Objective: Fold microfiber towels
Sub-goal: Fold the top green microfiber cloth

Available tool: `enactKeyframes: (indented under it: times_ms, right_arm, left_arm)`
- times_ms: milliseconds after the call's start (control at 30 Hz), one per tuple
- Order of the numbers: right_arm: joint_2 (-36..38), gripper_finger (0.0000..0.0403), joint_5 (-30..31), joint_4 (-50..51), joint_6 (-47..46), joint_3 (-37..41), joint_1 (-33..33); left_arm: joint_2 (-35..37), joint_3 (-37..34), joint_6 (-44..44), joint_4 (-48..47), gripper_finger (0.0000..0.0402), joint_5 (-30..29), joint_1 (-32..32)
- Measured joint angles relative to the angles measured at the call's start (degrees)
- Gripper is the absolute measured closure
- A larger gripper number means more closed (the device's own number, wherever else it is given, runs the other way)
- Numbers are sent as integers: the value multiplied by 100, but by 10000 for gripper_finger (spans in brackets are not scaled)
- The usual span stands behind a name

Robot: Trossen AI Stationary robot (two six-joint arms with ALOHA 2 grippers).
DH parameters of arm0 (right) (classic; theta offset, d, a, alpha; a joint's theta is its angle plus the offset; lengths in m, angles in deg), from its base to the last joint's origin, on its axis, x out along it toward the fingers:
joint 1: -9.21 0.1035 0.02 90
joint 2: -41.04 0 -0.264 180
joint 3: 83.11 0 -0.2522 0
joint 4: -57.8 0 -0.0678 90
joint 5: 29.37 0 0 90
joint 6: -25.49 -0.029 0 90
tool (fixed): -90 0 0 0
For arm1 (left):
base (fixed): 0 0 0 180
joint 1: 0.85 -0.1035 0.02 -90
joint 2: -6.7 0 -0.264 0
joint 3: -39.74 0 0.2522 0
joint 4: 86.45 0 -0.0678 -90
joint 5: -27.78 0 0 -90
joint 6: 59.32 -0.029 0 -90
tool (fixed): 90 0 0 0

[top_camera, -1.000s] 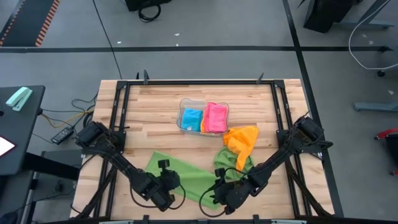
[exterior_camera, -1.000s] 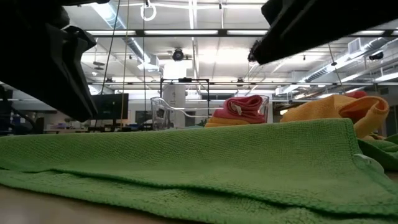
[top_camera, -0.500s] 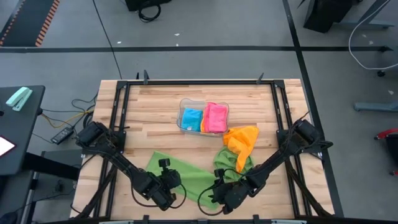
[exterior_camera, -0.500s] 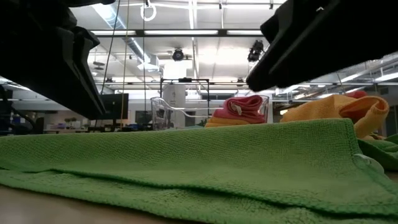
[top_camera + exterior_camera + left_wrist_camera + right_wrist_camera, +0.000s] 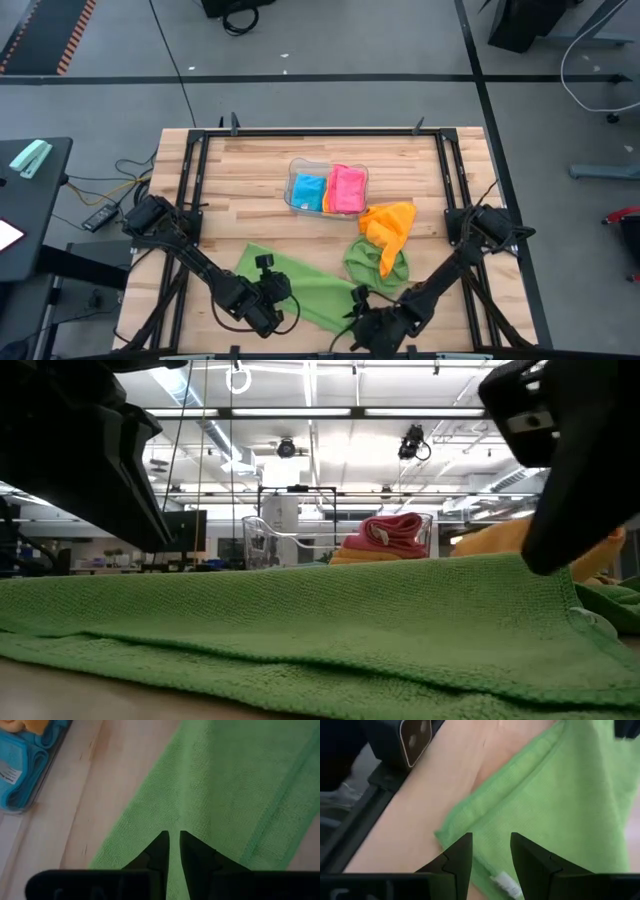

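A green microfiber towel (image 5: pixel 300 285) lies spread on the table's near half, and fills the low view (image 5: pixel 300 620). My left gripper (image 5: pixel 280 298) is shut above it near its near edge. My right gripper (image 5: pixel 354 318) hangs open over the towel's near right corner (image 5: pixel 455 832), a finger on either side of the edge beside a white label (image 5: pixel 504 882). I cannot tell whether it touches the cloth. A second green towel (image 5: pixel 376 262) lies bunched under an orange towel (image 5: pixel 388 225). Folded blue and pink towels sit in the clear tray (image 5: pixel 296 200). My left gripper holds nothing between its two fingers, only a thin strip of cloth showing between them. The fingers come slanting down from the near left. The green towel lies slack and flat on the table.
The black frame rail (image 5: pixel 365 810) runs along the table's near edge close to my right gripper. The tray stands at the far centre, and bare wood (image 5: pixel 230 180) lies to its left. Both arms cross the low view as dark shapes (image 5: pixel 80 450) (image 5: pixel 580 470).
My right gripper has sunk and moved toward the table's near edge, over the green towel's near right corner, rolling a little; its fingers stay open. The left gripper and the towels have kept still.
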Motion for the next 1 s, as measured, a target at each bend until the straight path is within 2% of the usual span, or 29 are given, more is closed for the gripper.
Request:
enactKeyframes:
  times_ms: [233,733,1000]
  right_arm:
    - [-66,260,340,33,544,12,141]
    - [-291,261,432,99,821,15,175]
    - [-291,283,342,-79,961,15,141]
  left_arm:
    - [0,0,-9,14,347,0,-2]
    - [0,2,-25,5,349,1,-6]
    - [0,2,-25,5,348,0,-24]
